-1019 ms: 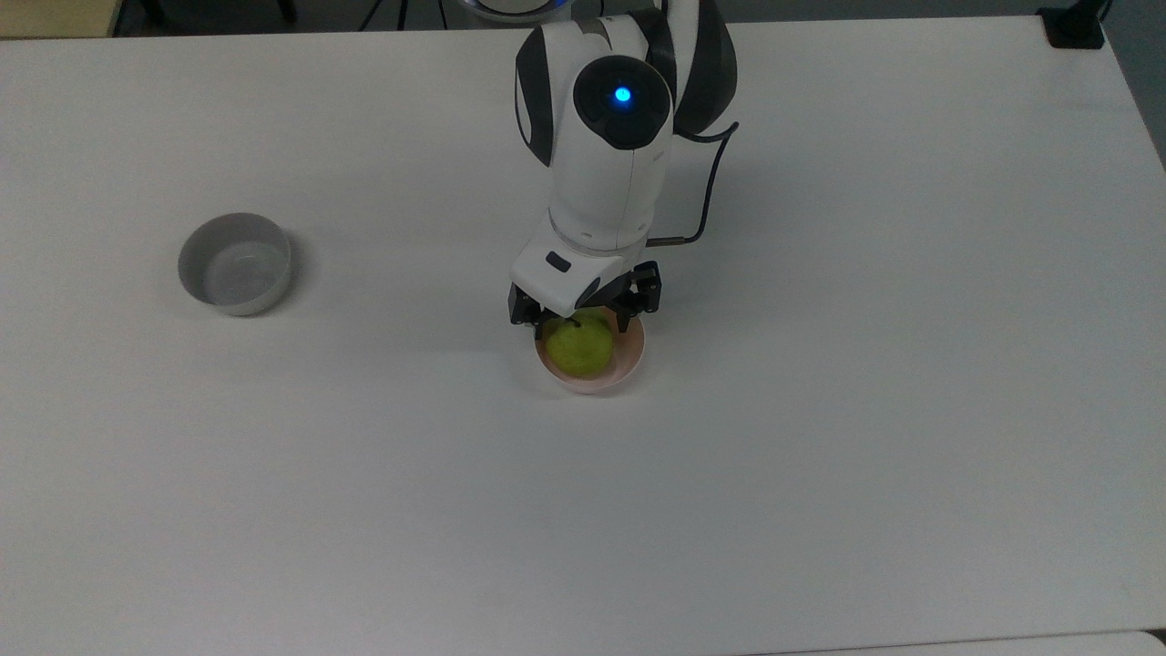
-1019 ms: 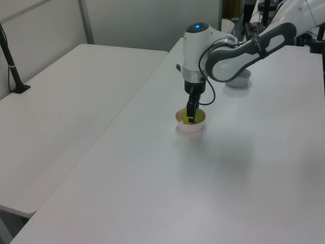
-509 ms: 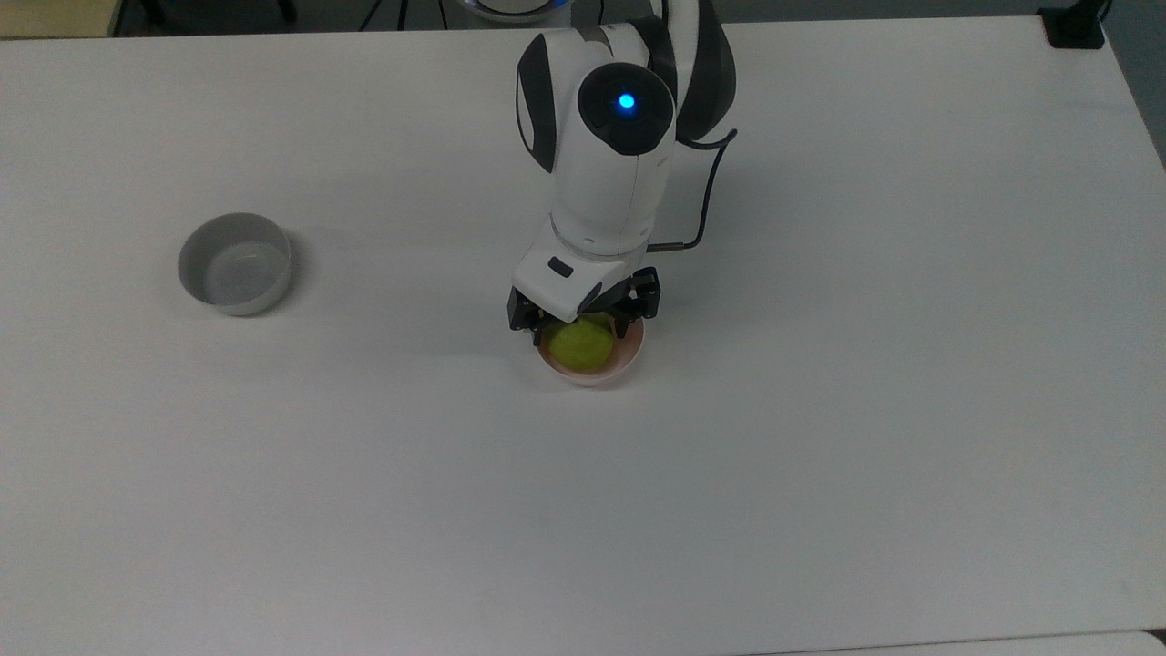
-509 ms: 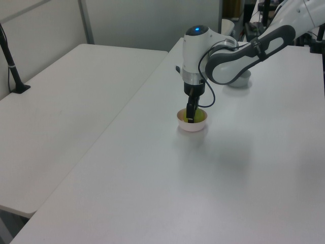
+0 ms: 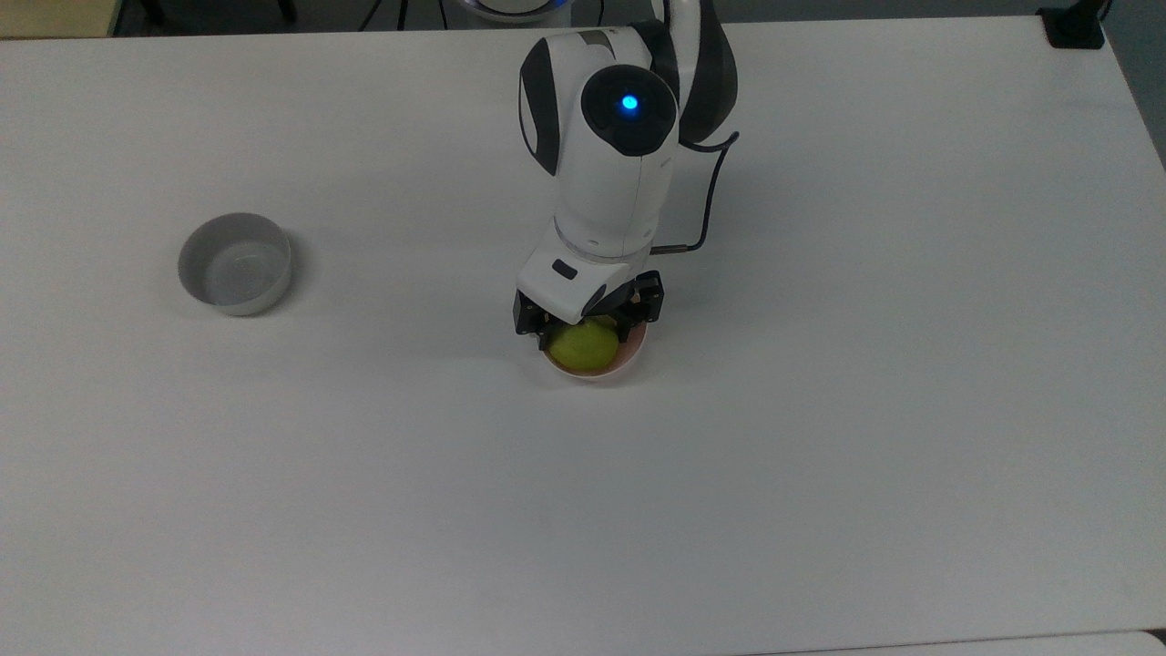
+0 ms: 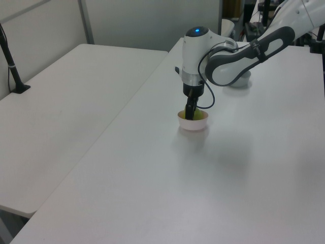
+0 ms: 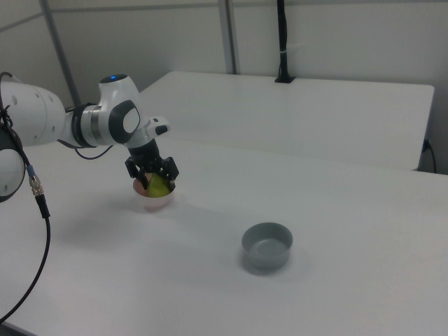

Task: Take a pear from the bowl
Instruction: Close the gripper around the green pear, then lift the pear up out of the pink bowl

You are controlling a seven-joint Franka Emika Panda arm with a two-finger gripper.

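Observation:
The yellow-green pear (image 5: 583,348) lies in the pale pink bowl (image 5: 629,364) near the table's middle. My gripper (image 5: 588,326) is lowered over the bowl's far side. It is open, with one black finger on each side of the pear's upper part. The hand covers the pear's stem end and the bowl's far rim. In the left view the gripper (image 6: 189,114) reaches down into the bowl (image 6: 193,125), and the pear (image 6: 199,116) peeks out beside it. In the right view the pear (image 7: 162,186) shows between the fingers above the bowl (image 7: 155,202).
A grey-white bowl (image 5: 235,264) stands empty at the top view's left, well apart from the pink one; in the right view this grey bowl (image 7: 267,245) is nearer the camera. A cable (image 5: 706,200) hangs beside the wrist. A second white table (image 6: 61,117) adjoins.
The gripper has come down further over the pear, covering more of it and the bowl's far rim. The fingers have closed slightly. The bowl has shifted slightly.

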